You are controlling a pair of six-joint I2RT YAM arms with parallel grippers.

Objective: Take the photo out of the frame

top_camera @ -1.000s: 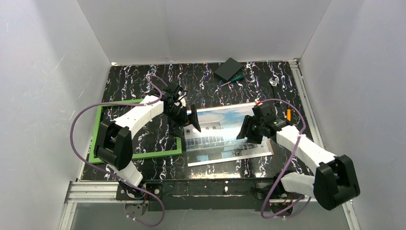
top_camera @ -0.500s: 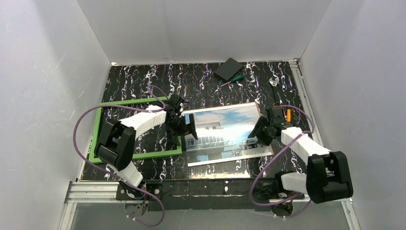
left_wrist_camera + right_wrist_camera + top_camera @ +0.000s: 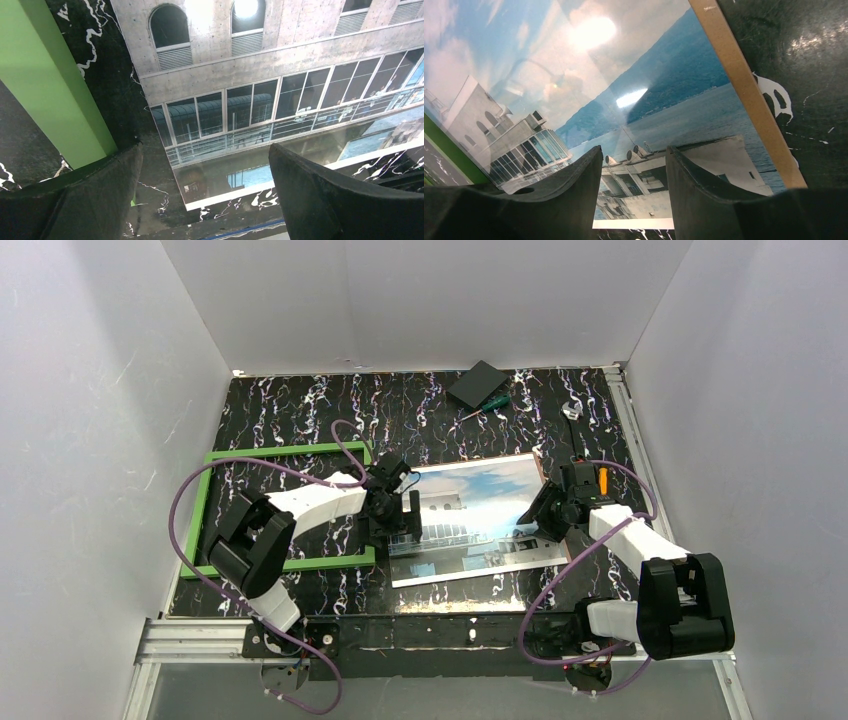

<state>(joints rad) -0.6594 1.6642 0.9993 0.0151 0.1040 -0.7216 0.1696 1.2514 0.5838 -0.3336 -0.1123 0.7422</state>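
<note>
- The photo (image 3: 480, 510), a glossy print of a white building under blue sky with water, lies flat on the black marbled worktop (image 3: 300, 410), right of centre and slightly skewed.
- The frame (image 3: 290, 450), bright green and thin, lies flat on the left half of the worktop. The marble pattern shows through its opening, so the photo is outside it.
- In the left wrist view a narrow strip of worktop (image 3: 110, 60) separates the frame's bar (image 3: 55, 85) from the photo's edge (image 3: 250, 75); the two are just beside each other and not touching.
- A light brown board edge (image 3: 744, 95) runs along the photo's far right side (image 3: 599, 75), touching it.
- The left pincer (image 3: 398, 515) hangs low over the photo's left edge, between frame and print. Its jaws are spread wide with nothing between them (image 3: 205, 150); one finger is above the frame's bar and the other above the photo's lower border.
- The right pincer (image 3: 545, 518) is low over the photo's right part. Its jaws stand partly apart (image 3: 634, 150), and the print and a strip of worktop show through the gap. Whether the fingertips touch the print I cannot tell.
- At the back of the worktop sit a flat black block (image 3: 476, 383), a green-handled screwdriver (image 3: 490, 403) just beside it, and a small pale object (image 3: 572, 408) further right.
- Purple cables (image 3: 185, 490) loop along both arms.
</note>
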